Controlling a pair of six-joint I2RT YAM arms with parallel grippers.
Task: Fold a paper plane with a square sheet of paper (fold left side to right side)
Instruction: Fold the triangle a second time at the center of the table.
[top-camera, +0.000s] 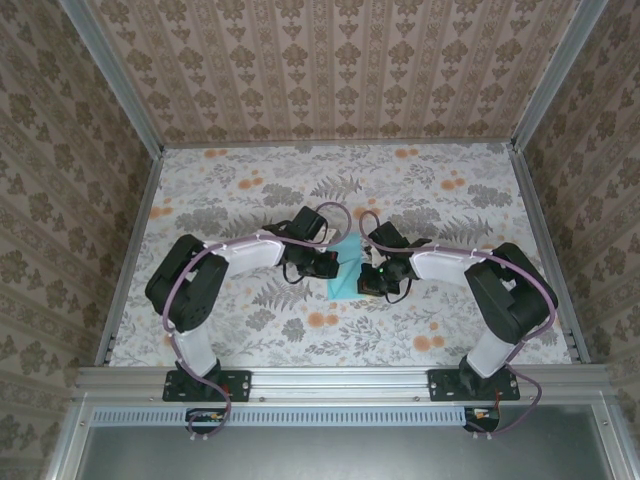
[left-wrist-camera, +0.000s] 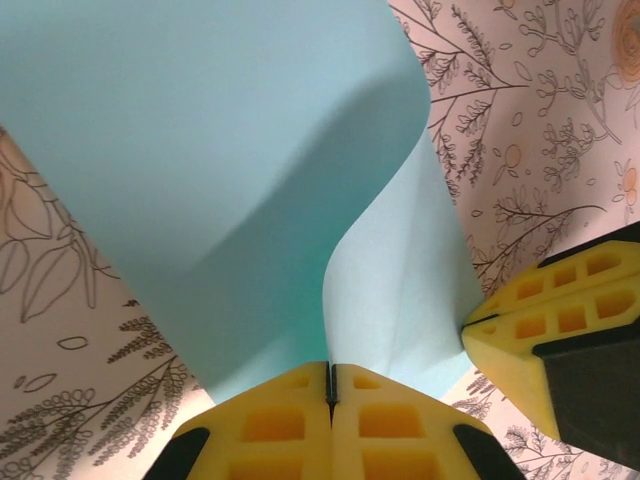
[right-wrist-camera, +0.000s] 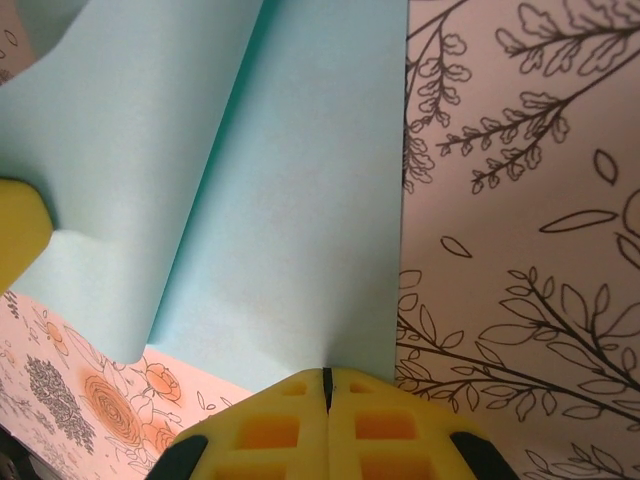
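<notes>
Square sheet of paper (top-camera: 345, 270): centre of counter (top-camera: 450, 205), between hands
Left hand (left-wrist-camera: 330, 372): pinching curled edge
Right hand (right-wrist-camera: 325, 378): pressed together, at opposite corner

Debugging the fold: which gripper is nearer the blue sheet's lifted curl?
Left. The left gripper is shut on the square sheet of paper right at the base of the curl; the right gripper rests shut at its flat edge, beside the curl.

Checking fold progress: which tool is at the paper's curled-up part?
The left tool; the paper curves up from it, but lies flat by the right tool.
</notes>
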